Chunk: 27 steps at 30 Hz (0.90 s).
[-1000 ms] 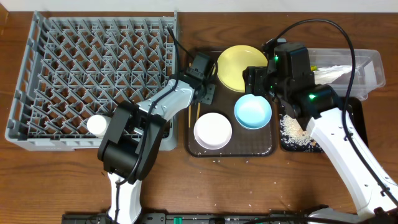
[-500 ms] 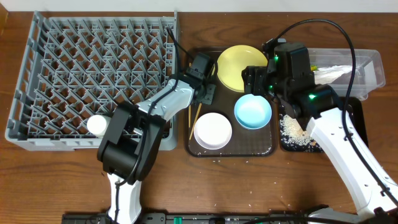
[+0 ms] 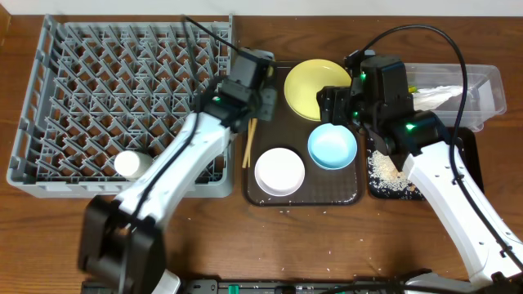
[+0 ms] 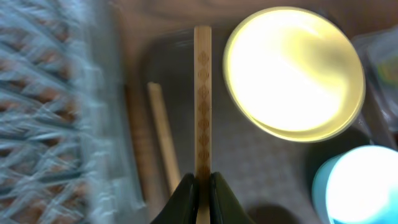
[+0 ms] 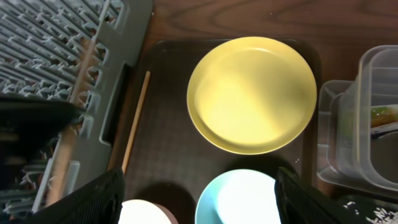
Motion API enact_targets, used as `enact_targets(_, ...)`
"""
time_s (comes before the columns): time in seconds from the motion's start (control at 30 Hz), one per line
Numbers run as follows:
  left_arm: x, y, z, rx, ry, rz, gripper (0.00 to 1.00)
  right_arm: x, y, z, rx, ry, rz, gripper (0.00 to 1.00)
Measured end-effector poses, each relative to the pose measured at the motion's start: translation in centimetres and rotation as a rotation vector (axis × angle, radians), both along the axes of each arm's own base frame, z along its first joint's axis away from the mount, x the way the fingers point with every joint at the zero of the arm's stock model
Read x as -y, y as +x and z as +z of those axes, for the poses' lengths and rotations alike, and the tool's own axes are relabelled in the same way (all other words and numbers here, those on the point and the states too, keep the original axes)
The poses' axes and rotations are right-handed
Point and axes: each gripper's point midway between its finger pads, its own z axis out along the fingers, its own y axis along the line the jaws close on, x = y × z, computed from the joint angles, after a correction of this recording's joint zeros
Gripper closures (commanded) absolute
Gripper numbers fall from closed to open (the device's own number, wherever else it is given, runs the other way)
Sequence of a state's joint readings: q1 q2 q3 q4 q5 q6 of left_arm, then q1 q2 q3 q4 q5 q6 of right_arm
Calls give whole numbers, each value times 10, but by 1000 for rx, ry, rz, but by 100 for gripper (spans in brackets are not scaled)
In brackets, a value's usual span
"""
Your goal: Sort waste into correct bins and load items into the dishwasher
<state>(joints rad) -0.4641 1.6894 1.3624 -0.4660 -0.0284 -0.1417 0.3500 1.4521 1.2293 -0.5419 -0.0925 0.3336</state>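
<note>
My left gripper (image 4: pixel 203 186) is shut on a wooden chopstick (image 4: pixel 203 93) and holds it above the brown tray's left edge, beside the grey dish rack (image 3: pixel 122 90). In the overhead view the left gripper (image 3: pixel 243 96) hides only part of the held chopstick. The second chopstick (image 3: pixel 248 144) lies on the tray. My right gripper (image 5: pixel 199 193) is open and empty above the yellow plate. The yellow plate (image 3: pixel 315 88) and white bowl (image 3: pixel 279 171) sit on the tray. A small white cup (image 3: pixel 127 163) sits in the rack.
The dark brown serving tray (image 3: pixel 347 192) lies in the middle. At the right, a clear tub (image 3: pixel 482 86) holds crumpled white waste (image 3: pixel 437 94). A black tray (image 3: pixel 470 155) in front of it holds rice crumbs (image 3: pixel 384 171).
My left arm has swung up and toward the rack, lifting one chopstick off the brown tray. One chopstick stays on the tray. The right arm has not moved.
</note>
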Motion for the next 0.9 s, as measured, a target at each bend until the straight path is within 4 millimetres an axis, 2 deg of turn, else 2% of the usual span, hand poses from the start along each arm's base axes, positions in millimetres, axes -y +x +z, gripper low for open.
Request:
enact_targets(0.1,-37,2,33,64,28,95,92,-1,-1,0,-2,6,7,25)
enact_targets(0.17,-59,5,40,73,44,150,92,-2,-1,0,-2,8,9,25)
enact_targets(0.23,-81,7,39,64,66,200,92,-2,-1,0,-3,8,9,25)
enact_targets(0.33,-102,9,25,17,91,245,92,-2,-1,0,-3,8,9,25)
enact_targets(0.43,-107,8,4,-45,113,248,92,-2,-1,0,-3,9,9,25)
enact_targets(0.7,-93,5,-64,-223,108,190,91,-2,-1,0,-3,9,9,24)
enact_targets(0.77,-90,4,-70,-239,102,182,84,-2,-1,0,-3,9,9,24)
enact_targets(0.83,-89,4,-70,-240,96,180,66,-2,-1,0,-3,9,9,24)
enact_targets(0.9,-92,5,-70,-236,107,189,59,-2,-1,0,-2,9,9,24)
